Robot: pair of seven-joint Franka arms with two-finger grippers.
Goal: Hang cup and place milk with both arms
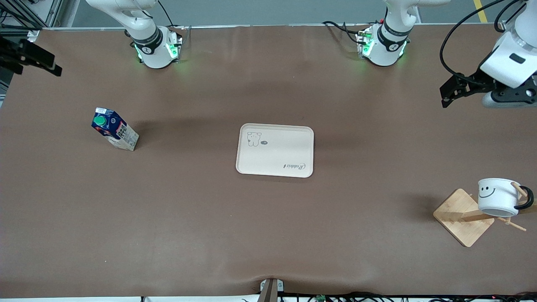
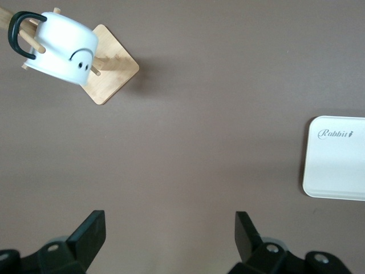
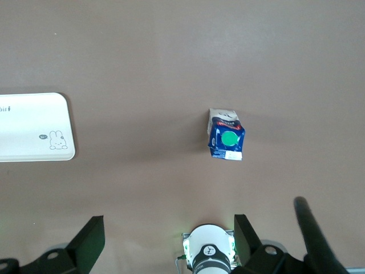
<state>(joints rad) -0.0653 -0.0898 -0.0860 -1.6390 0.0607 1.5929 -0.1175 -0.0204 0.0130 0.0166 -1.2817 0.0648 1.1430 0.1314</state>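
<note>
cup [image 1: 498, 197] on rack [image 1: 463, 217], fingers [image 2: 88, 234] apart

Shows the left gripper [image 2: 170, 240] up over bare brown table [image 2: 205, 114], jaws spread wide and holding nothing. Takes in the cup [image 2: 60, 41] hanging tilted by its black handle on a peg of the wooden rack [image 2: 111, 71]. Catches a corner of the cream tray [image 2: 336, 160], well apart from the rack.

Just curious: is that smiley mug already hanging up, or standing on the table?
Hanging. The mug sits off the table, its black handle hooked over a peg of the wooden rack.
</note>
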